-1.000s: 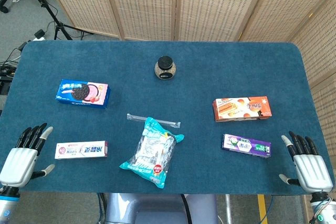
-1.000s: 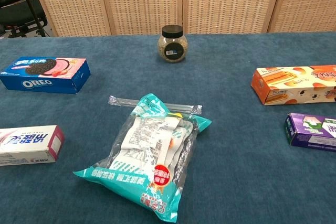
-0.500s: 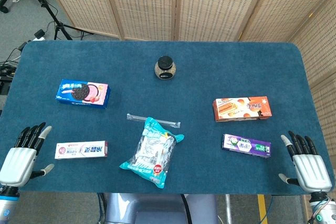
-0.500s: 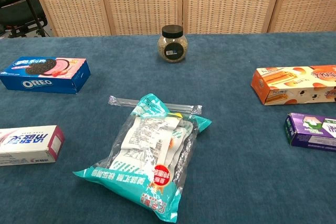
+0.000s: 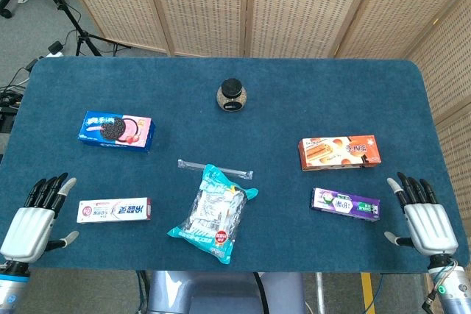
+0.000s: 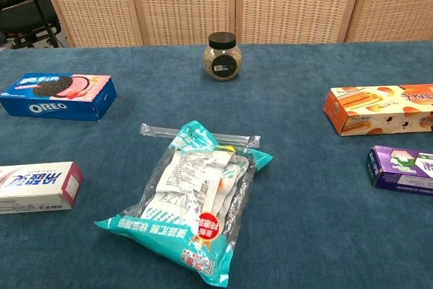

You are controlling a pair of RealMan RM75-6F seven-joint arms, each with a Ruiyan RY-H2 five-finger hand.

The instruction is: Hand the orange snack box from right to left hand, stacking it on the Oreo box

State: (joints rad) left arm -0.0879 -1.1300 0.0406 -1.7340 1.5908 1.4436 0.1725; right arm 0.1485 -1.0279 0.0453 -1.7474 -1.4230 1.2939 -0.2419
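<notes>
Head view. Table (image 5: 221,86): blue cloth, 6 items and a clear stick on it.
- Orange snack box (image 5: 339,152): lying flat, right side, untouched.
- Oreo box (image 5: 116,130): lying flat, far left, well apart from the orange box.
- Purple box (image 5: 345,204): just near of the orange box, between it and the right hand.
- Right hand (image 5: 425,218): at the near right edge, fingers spread, holding nothing.
- Left hand (image 5: 33,215): at the near left edge, fingers spread, holding nothing.
- White toothpaste box (image 5: 114,210): just right of the left hand.
- Teal snack bag (image 5: 212,215): near centre.
- Jar (image 5: 231,95): far centre.

Chest view. Neither hand appears.
- Orange snack box (image 6: 379,109): far right, partly cut by the frame edge.
- Oreo box (image 6: 57,96): far left.
- Teal snack bag (image 6: 193,201): centre, bulky, lying on the likely handover line.

Risks, judged:
1. The right hand reaching forward could knock the purple box.
2. A shallow grip on the flat carton could let it slip during transfer.
3. A low handover could drag across the bag.
4. An off-centre placement could tip it off the Oreo box.
</notes>
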